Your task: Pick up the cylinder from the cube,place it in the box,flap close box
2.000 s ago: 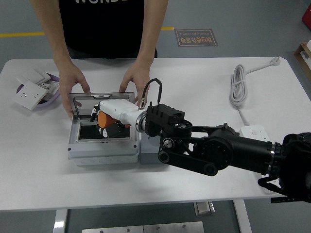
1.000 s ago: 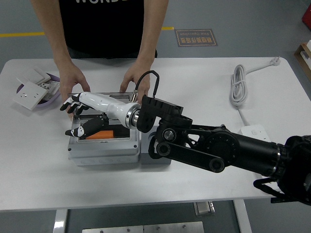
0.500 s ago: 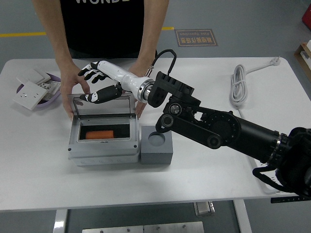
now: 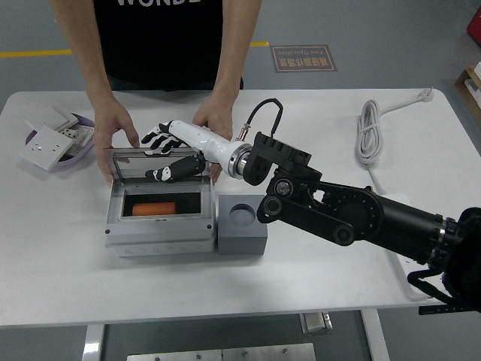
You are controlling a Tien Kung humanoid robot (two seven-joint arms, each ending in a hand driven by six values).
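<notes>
The white desk (image 4: 225, 286) spans nearly the whole head view, and a person (image 4: 161, 37) in a black shirt stands at its far side. The right arm (image 4: 353, 214), black and heavy-jointed, comes in from the lower right and reaches across to the left over the desk. Near the desk's left centre sits a grey box (image 4: 158, 210) with its clear, grey-framed lid (image 4: 154, 162) raised and leaning toward the far side. The person's right hand (image 4: 113, 131) holds the lid's far left corner, while the person's left hand (image 4: 214, 120) rests at its far right corner. Touching the box's right side stands a grey cube (image 4: 242, 223) with a round recess in its top. Coiled at the right far side of the desk lies a white cable (image 4: 368, 135), and at the left edge a purple dish (image 4: 60, 147) carries white wall sockets (image 4: 51, 135). The white-and-black right robot hand (image 4: 171, 154) hovers at the lid's upper edge, fingers spread and relaxed, grasping nothing. The orange cylinder (image 4: 154, 207) lies on its side inside the box, on the dark floor of the compartment.
</notes>
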